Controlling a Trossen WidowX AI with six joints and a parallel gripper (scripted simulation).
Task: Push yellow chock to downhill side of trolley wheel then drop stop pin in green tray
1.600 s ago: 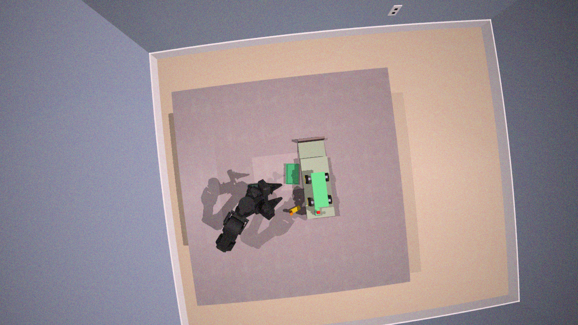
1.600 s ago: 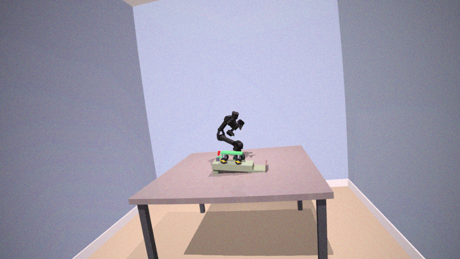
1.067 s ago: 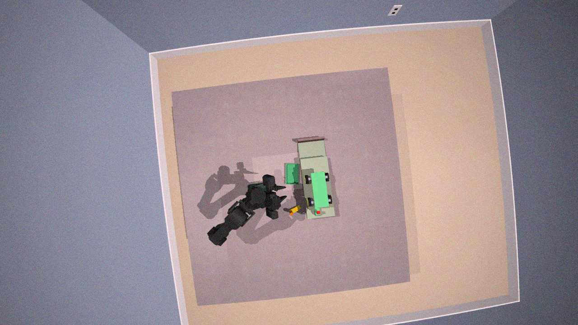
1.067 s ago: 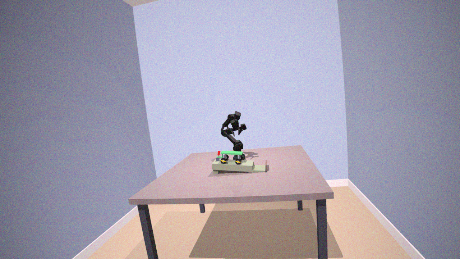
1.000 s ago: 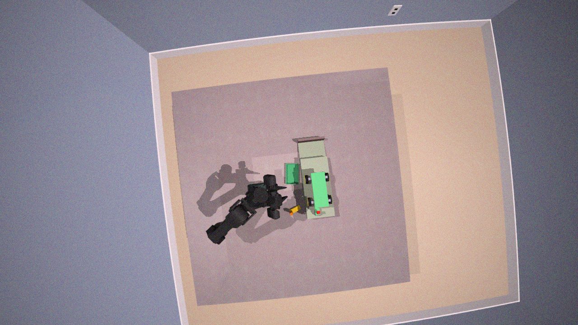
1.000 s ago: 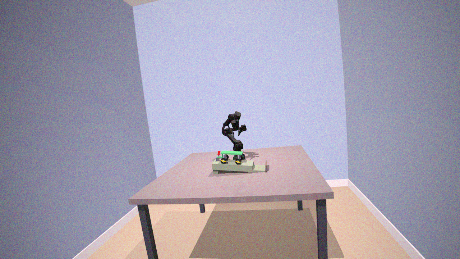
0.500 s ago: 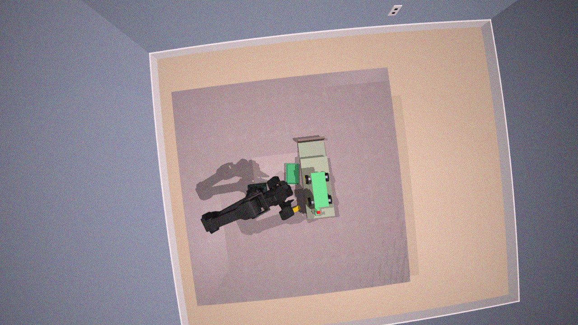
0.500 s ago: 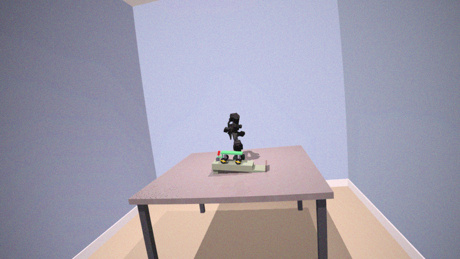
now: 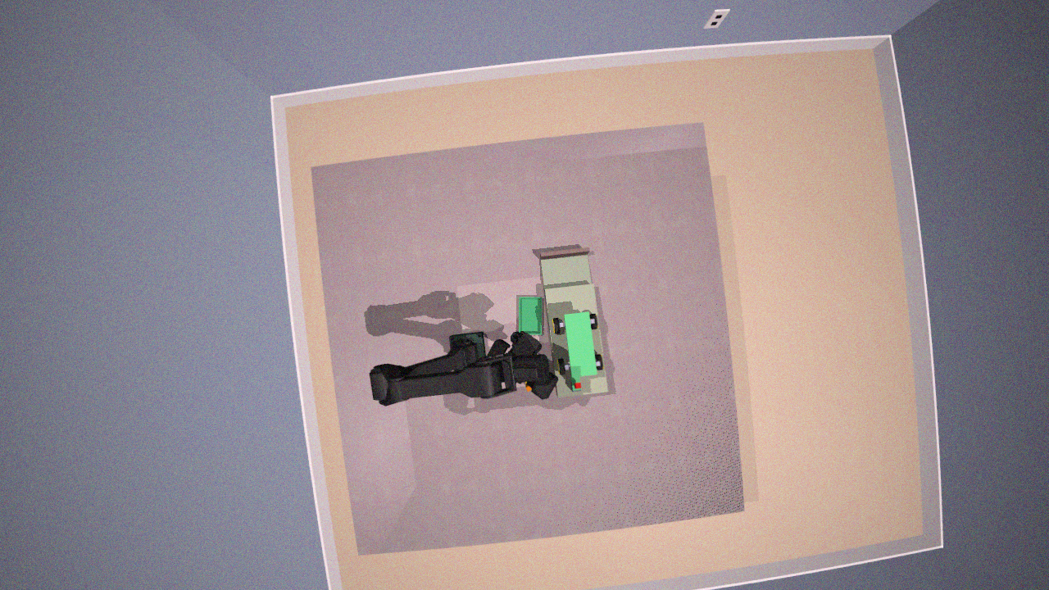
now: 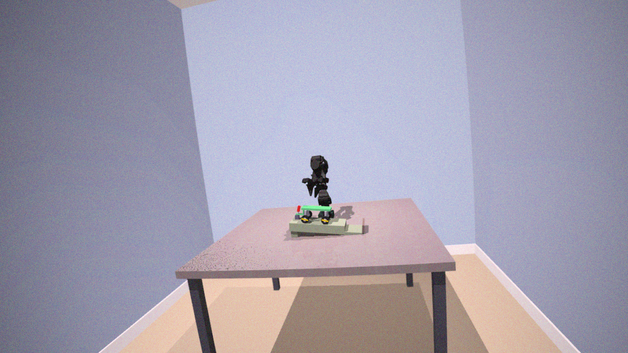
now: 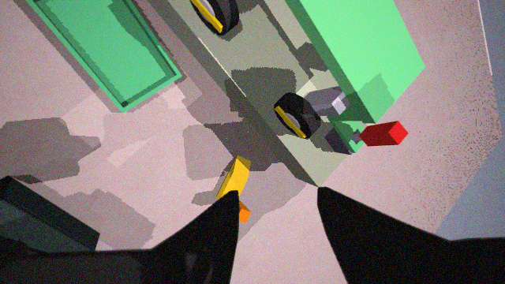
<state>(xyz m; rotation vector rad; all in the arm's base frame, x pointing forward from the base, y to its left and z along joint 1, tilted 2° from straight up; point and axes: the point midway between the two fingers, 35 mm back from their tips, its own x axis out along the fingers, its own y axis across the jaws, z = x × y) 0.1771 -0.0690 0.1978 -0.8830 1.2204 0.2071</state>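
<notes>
Though near, chock [image 9: 528,388] [image 11: 235,178] below pincer [image 9: 534,366] [image 10: 313,195] [image 11: 278,197]

the small green trolley with black wheels [image 9: 580,343] [image 10: 316,208] [image 11: 355,47] stands on the pale green ramp [image 9: 566,297] [image 10: 318,226] [image 11: 252,51]. the red-headed stop pin [image 9: 578,385] [image 10: 299,208] [image 11: 384,134] is at its uphill end. left of the ramp in the top view lie the shallow green tray [image 9: 530,315] [image 11: 106,47] and, seemingly on the table, the yellow chock with orange handle [image 9: 529,388] [image 11: 236,177].
</notes>
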